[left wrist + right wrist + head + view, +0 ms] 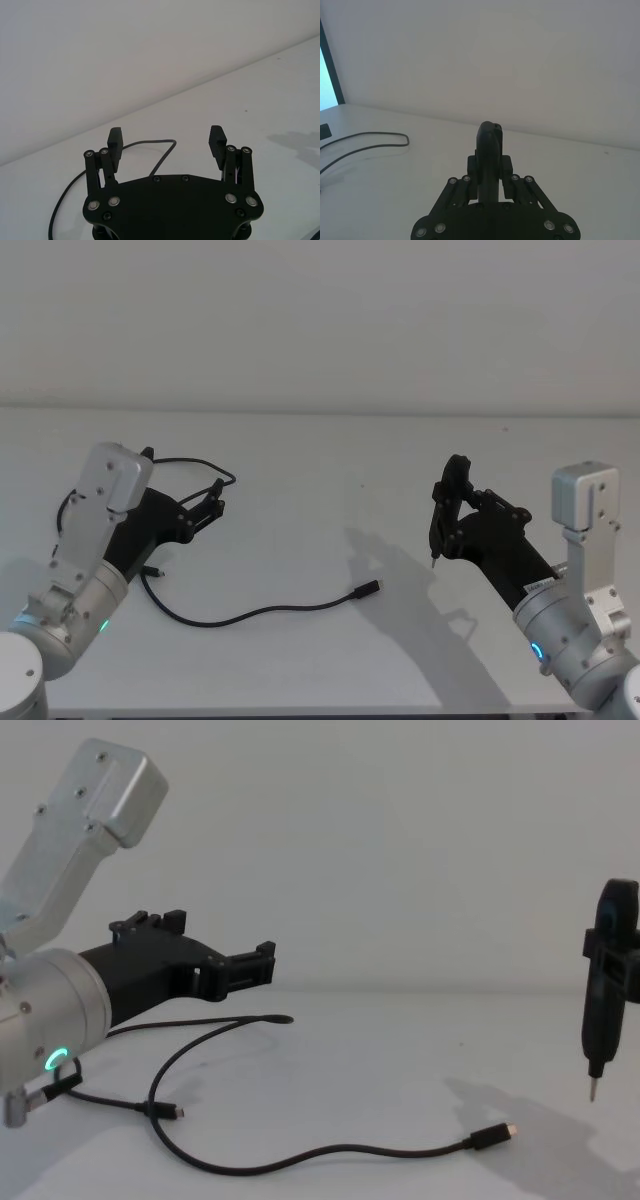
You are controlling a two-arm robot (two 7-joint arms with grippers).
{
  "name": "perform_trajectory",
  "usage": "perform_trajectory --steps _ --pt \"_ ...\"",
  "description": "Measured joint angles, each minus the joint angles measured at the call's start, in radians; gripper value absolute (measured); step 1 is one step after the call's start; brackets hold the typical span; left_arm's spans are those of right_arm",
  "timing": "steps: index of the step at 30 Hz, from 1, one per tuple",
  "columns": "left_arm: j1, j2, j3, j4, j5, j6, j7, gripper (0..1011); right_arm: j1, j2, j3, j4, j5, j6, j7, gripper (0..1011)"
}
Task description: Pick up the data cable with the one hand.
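risking pinching the data cable's left end, not its right end, in lowering the wide-open left gripper (214, 497) by the worktop's (330, 490) left edge, with the right gripper (453, 504) holding a pen tool (600, 990) at the right edge.

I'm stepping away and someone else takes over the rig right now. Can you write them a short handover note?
Left gripper: open, empty, held above the table on its left side.
Right gripper: shut on a black pen-like tool, tip pointing down, clear of the table.
Data cable: lying loose on the table, its plug near the middle, between the arms.
Done: nothing; the cable is not yet gripped.
Left to do: lower a gripper onto the cable, close and lift. The open left one looks likelier.
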Motion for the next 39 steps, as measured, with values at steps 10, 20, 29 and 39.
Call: perform_trajectory --steps 10,20,29,39 --pt "0.000 0.000 0.000 0.000 0.000 0.000 0.001 1001 0.000 0.000 0.000 0.000 0.000 0.000 0.000 274" --pt "0.000 0.001 0.000 0.000 0.000 0.000 0.001 1001 0.000 0.000 0.000 0.000 0.000 0.000 0.000 274" --pt "0.000 0.001 0.000 0.000 -0.001 0.000 0.001 1001 0.000 0.000 0.000 0.000 0.000 0.000 0.000 274" --pt "0.000 0.002 0.000 -0.002 -0.002 0.004 -0.006 1001 0.000 0.000 0.000 0.000 0.000 0.000 0.000 275"
